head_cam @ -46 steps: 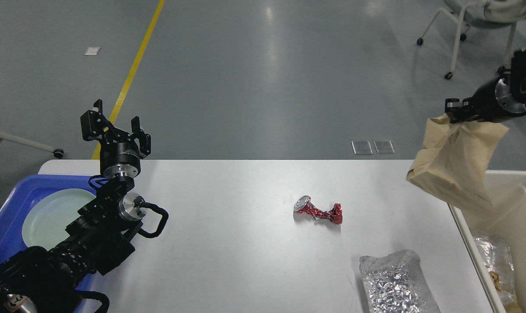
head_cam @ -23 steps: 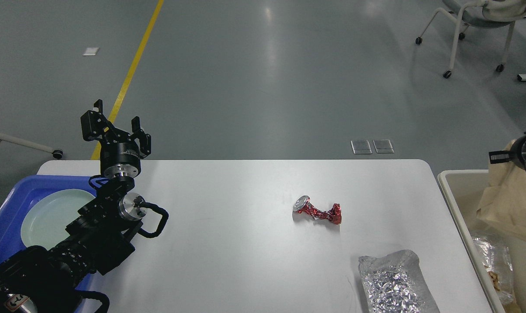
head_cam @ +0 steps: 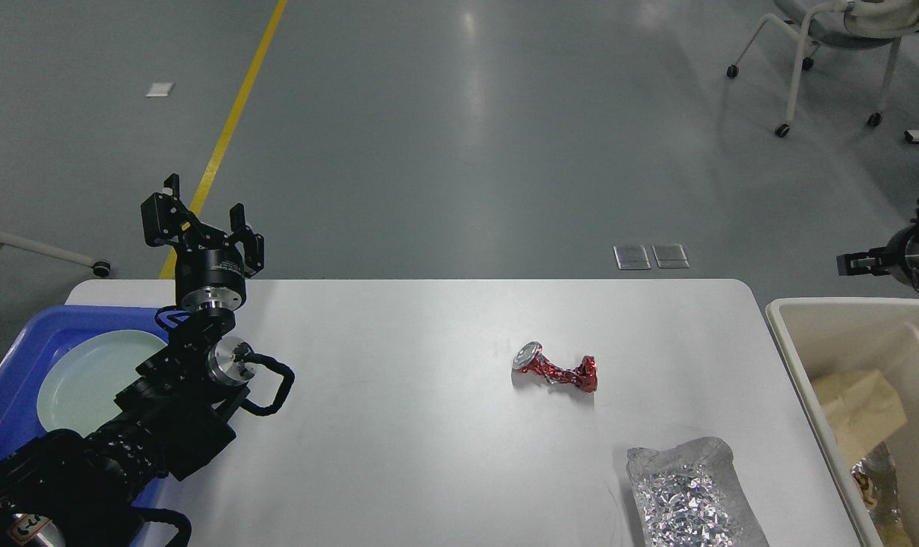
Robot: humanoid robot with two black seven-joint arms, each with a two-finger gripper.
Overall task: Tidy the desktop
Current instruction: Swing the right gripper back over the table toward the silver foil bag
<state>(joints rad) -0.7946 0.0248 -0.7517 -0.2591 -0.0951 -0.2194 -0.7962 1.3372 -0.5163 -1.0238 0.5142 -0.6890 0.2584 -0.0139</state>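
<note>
The light grey desktop [head_cam: 398, 425] holds a crushed red can [head_cam: 556, 370] right of the middle and a crumpled silver foil bag [head_cam: 691, 497] at the front right. My left gripper [head_cam: 201, 216] is open and empty, pointing level over the desktop's far left corner. My right gripper [head_cam: 854, 262] is at the right edge, above the far side of the beige bin [head_cam: 790, 357], holding nothing. A brown paper bag [head_cam: 862, 414] lies inside the bin.
A blue tray [head_cam: 18, 365] with a pale round plate [head_cam: 87, 380] sits at the left end, partly under my left arm. The bin also holds foil scraps [head_cam: 873, 475]. A wheeled chair [head_cam: 831, 30] stands on the floor, far right.
My right gripper carried the brown paper bag right, over the bin, and let it go; the bag now lies in the bin. The left arm has not moved.
</note>
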